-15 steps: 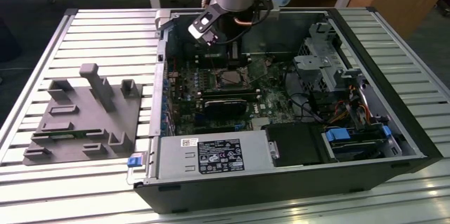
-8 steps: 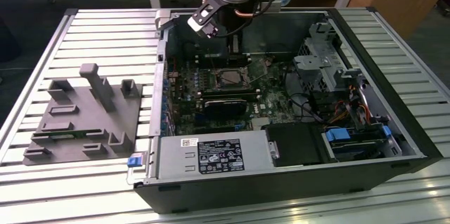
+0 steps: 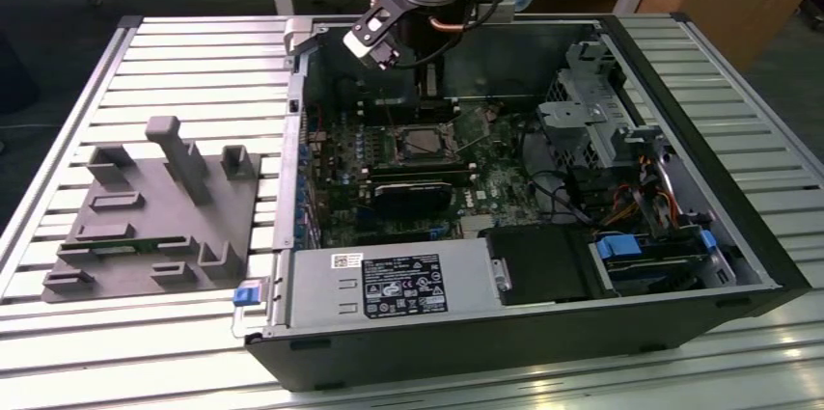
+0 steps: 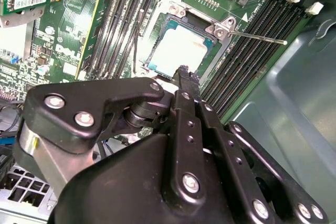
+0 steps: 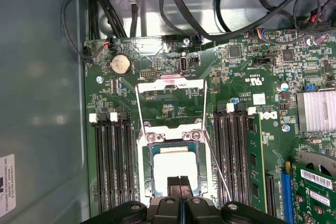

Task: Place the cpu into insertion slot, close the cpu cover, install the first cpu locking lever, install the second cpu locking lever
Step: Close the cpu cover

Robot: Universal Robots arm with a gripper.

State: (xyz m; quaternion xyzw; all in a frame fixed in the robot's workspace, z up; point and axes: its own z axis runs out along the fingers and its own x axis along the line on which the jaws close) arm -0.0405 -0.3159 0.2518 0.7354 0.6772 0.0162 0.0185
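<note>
The cpu [image 5: 176, 165] lies flat in the insertion slot [image 5: 148, 167], its metal top glaring bright; both wrist views show it [image 4: 178, 51]. The cpu cover [image 5: 170, 84] stands swung open on the far side of the slot. One thin wire lever [image 4: 257, 38] sticks out free beside the slot, also seen as a slanted rod [image 5: 218, 169]. My gripper [image 5: 179, 183] hangs just above the near edge of the cpu, its two black fingers [image 4: 185, 80] pressed together with nothing between them. In the exterior view the gripper [image 3: 425, 92] is inside the open computer case, above the slot [image 3: 423, 143].
Long black memory slots [image 5: 110, 166] flank the socket on both sides. Cables [image 5: 194, 19] run across the case behind the board. A black card [image 3: 415, 193] lies below the socket. A grey fixture [image 3: 154, 212] sits on the slatted table at the exterior view's left.
</note>
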